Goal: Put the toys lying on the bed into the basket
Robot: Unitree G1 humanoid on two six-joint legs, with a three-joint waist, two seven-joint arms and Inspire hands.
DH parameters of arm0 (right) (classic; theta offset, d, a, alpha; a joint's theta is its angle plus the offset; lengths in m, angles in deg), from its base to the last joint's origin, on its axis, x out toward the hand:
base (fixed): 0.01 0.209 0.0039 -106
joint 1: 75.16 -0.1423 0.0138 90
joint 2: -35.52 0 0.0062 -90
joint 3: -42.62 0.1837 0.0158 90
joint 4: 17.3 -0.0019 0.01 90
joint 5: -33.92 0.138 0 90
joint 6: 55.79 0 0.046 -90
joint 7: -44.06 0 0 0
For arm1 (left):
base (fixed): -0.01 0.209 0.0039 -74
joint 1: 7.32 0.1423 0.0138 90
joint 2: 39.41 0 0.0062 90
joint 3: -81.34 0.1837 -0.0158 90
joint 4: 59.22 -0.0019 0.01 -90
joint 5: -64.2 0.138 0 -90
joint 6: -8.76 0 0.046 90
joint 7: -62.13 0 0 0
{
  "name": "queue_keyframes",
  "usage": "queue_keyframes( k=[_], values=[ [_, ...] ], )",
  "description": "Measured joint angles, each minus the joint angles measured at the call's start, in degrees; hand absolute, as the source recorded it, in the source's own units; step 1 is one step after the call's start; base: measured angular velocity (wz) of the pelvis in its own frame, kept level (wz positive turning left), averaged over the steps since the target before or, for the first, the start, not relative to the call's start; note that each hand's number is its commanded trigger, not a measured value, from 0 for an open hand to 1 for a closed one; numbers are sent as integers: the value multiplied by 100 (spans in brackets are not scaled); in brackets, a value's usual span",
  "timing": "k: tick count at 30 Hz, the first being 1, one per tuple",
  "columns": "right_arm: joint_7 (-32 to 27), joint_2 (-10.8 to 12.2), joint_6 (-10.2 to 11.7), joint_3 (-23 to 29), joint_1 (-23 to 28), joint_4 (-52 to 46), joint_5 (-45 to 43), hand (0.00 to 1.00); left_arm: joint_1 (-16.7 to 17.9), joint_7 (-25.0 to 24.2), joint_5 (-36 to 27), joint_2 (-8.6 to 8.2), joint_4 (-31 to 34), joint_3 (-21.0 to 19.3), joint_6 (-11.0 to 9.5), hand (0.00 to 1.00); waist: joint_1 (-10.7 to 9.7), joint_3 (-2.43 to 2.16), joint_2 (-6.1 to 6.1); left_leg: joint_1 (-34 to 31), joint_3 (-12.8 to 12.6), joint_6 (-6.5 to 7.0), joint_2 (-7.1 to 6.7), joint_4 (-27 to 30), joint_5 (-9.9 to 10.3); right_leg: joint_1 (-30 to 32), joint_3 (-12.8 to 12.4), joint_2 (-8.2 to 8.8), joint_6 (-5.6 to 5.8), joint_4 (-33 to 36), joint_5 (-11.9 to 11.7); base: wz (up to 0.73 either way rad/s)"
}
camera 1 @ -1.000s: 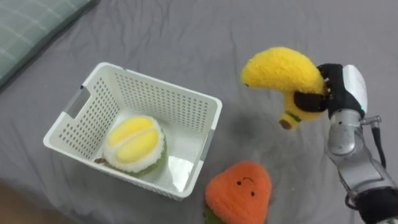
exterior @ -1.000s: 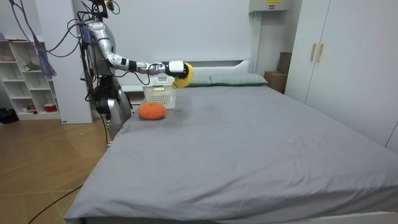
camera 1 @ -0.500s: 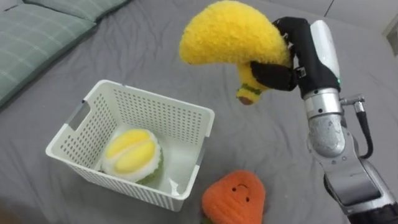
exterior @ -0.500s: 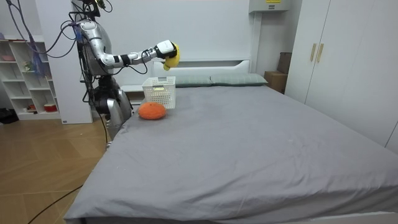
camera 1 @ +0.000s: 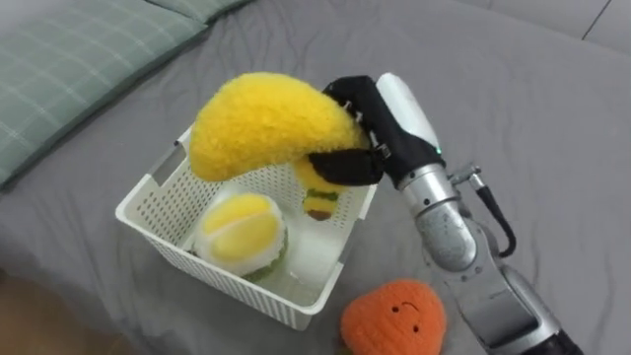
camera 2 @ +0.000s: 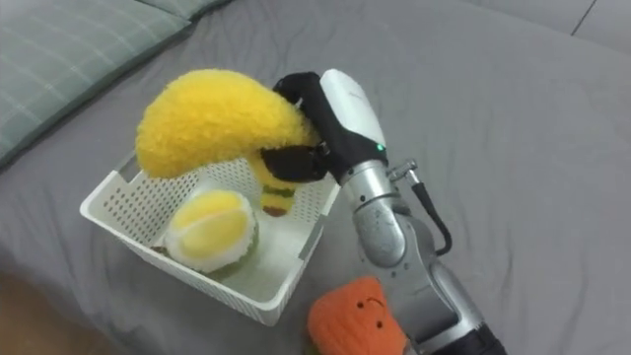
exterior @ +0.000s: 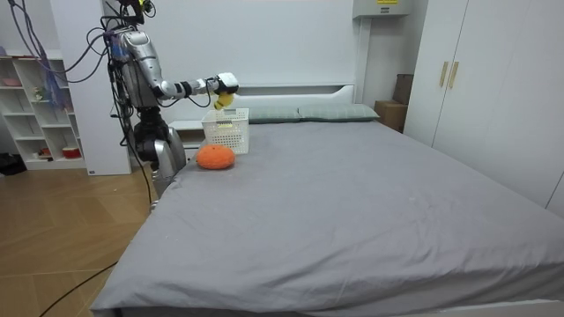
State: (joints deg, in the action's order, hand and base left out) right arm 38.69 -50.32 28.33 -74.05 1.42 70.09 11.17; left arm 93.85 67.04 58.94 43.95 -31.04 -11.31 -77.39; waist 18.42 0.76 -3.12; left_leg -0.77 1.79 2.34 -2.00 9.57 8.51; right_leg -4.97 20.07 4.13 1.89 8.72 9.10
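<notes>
Now, in the left eye view, the right robot hand (camera 1: 363, 110) is clamped on a yellow plush banana (camera 1: 261, 123), fingers curled round its stem end. It holds the toy in the air over the white basket (camera 1: 225, 286) on the grey bed (camera 1: 532, 118). A plush durian (camera 1: 242, 229) lies inside the basket, and an orange plush toy (camera 1: 394, 316) lies just outside its near right corner.

In the room view, the robot stands at the bedside on the room view's left, right arm stretched out. The banana seems to be just above the basket's rim, though it is too small to be sure.

In the right eye view, the banana arches over the durian, stem pointing down.
</notes>
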Motion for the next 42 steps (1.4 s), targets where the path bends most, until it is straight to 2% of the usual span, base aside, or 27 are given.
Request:
queue_keyframes(
  k=[5,8,12,16,19,32,37,40,42],
  values=[
    [206,117,-81,-85,-3,194,1,0,-39,0,107,-13,-4,-21,117,0,87,-12,-31,-7,22,-4,-7,3,-4,-10,-2,-1,0,-8,0,2],
    [385,118,-179,-141,-2,317,1,0,-50,-1,105,-16,-4,-28,139,0,86,4,-68,-6,19,-6,-7,2,-6,-11,-6,-1,0,-8,0,0],
    [524,117,-185,-140,-3,378,-1,0,-86,-1,104,-42,-5,-53,211,0,85,22,-119,-6,9,-6,-7,1,-5,-7,-18,0,0,-8,0,0],
    [559,126,-190,-138,-5,378,-1,0,-151,-1,104,-101,-12,-59,224,0,84,19,-123,-5,-2,-6,-6,1,-5,-6,-22,0,0,-8,0,0],
    [576,166,-255,-138,-7,378,3,0,-166,-1,99,-99,-11,-60,225,0,87,20,-121,-7,-11,-6,-5,1,-5,1,-33,-1,0,-7,0,0],
    [620,200,-259,-76,-7,376,-1,0,-149,1,117,-98,-144,-178,250,0,74,11,-125,-3,-78,-7,12,-4,-4,30,-138,-11,-1,-5,-1,-2],
    [449,183,-237,356,-3,375,290,0,-27,103,111,-162,-118,-377,254,0,-24,9,-103,38,-114,-6,13,5,-4,-4,-169,-9,-2,-4,-2,-1],
    [260,184,-218,648,25,375,430,0,76,116,112,-203,-127,-434,246,0,-181,-33,-45,49,-119,-4,13,5,-3,-16,-171,-6,-2,-1,-2,0],
    [115,183,-95,925,200,376,556,0,175,121,112,-227,-103,-517,246,0,-311,-60,-4,95,-171,-4,20,5,-2,-32,-190,-4,-2,1,-2,-3]
  ],
)
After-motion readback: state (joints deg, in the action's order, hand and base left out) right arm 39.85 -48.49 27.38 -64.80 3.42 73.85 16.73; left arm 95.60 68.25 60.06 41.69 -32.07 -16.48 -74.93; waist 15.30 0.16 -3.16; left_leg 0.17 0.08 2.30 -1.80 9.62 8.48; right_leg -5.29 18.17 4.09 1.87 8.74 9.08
